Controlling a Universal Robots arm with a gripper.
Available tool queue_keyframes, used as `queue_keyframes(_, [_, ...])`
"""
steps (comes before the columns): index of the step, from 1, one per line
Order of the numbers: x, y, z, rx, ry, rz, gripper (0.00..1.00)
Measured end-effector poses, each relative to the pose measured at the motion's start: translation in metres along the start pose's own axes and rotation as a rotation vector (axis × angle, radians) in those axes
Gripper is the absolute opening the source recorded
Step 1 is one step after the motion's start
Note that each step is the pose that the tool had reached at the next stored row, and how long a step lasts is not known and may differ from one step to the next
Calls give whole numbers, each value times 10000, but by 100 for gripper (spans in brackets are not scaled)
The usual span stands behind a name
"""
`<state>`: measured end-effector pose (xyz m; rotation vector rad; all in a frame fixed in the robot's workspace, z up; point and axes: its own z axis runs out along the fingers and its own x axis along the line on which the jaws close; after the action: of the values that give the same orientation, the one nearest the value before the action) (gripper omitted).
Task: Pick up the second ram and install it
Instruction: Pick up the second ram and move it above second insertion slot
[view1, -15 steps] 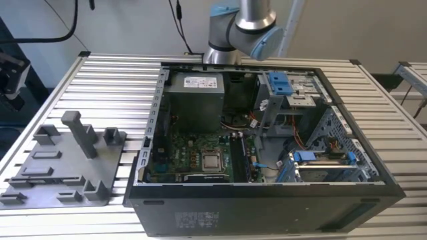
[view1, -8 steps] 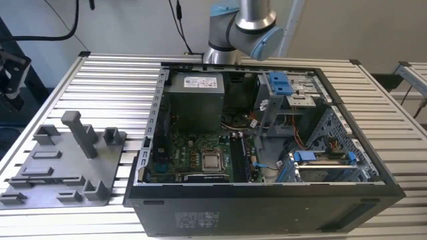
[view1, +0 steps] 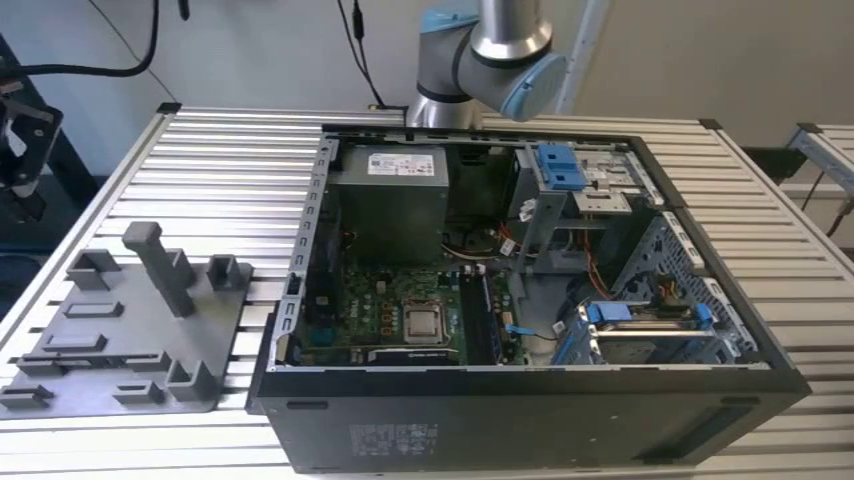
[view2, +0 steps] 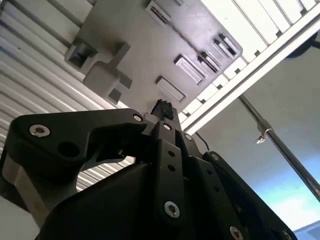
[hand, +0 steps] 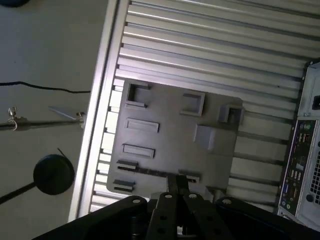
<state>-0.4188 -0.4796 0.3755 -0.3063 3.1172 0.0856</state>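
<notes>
**Slatted table (hand: 210, 45) below, ram not yet in hand**

My gripper (hand: 177, 184) hangs well above the table, fingertips drawn together on nothing. Beneath them lies the grey fixture plate (hand: 170, 142). The dark slim bar standing edge-on in it is probably the second ram (hand: 145, 170), though the first wrist view is too distant to be sure. The open computer case (view1: 534, 410) sits just beside the plate. Coming down closed, I'd strike the bar's top edge. Gripped off-centre, it would tilt.

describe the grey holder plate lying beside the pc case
The grey plate is matte, plastic-looking and roughly square, lying flat on the slatted metal table at the exterior view's left of the open computer case, a gap between them. It carries raised blocks, shallow rectangular pockets and one tall upright post.
</notes>
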Motion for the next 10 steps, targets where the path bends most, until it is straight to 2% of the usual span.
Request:
queue_keyframes(6, [0,0,1,-11,42,-783,11])
queue_keyframes(10, [0,0,1,-19,79,-1454,11])
